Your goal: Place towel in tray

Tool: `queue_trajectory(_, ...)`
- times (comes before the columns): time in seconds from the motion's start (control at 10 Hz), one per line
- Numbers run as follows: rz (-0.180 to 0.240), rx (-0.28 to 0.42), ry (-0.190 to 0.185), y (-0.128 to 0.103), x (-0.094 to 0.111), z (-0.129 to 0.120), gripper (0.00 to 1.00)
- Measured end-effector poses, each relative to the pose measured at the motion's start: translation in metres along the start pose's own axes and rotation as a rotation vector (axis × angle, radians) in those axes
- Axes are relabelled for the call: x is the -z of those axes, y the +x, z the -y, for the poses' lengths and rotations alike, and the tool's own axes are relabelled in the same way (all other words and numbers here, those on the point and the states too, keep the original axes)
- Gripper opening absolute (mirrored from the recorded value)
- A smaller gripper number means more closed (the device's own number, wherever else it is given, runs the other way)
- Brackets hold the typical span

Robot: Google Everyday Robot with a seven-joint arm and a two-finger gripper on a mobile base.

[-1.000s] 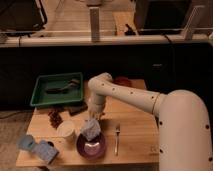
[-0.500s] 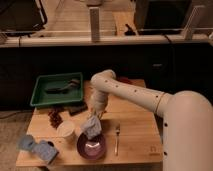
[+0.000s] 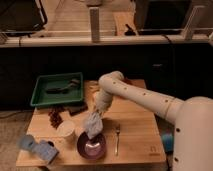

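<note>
A grey-blue towel (image 3: pixel 93 124) hangs from my gripper (image 3: pixel 98 109), which is shut on its top edge. The towel's lower end dangles just above a purple bowl (image 3: pixel 91 145) near the table's front edge. The green tray (image 3: pixel 40 98) stands at the back left of the wooden table, up and to the left of the gripper, with dark items inside it. My white arm reaches in from the right.
A white cup (image 3: pixel 66 129) stands left of the bowl and a fork (image 3: pixel 117 137) lies to its right. A dark grape bunch (image 3: pixel 55 118) lies in front of the tray. A blue crumpled object (image 3: pixel 38 147) sits at the front left corner.
My gripper has barely moved with the towel, so the towel still hangs at about the same height over the bowl.
</note>
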State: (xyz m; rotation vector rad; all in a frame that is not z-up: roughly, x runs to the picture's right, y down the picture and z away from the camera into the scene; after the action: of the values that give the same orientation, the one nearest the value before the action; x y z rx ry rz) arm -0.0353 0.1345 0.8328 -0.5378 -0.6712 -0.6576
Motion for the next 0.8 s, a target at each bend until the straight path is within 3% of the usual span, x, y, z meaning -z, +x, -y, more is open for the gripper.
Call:
queue_trajectory(0.2,0.056,-0.043,0.172,0.018,0.009,-0.018,0.0)
queue_trajectory(0.3,0.108,-0.052,0.263,0.028,0.012,-0.026,0.0)
queue_trajectory(0.4,0.174,-0.051,0.321,0.036,0.014,-0.027,0.0)
queue_trajectory(0.7,0.29,-0.023,0.363,0.044,0.021,-0.014,0.0)
queue_trajectory(0.8,0.301,-0.01,0.362,0.043,0.023,-0.006,0.0)
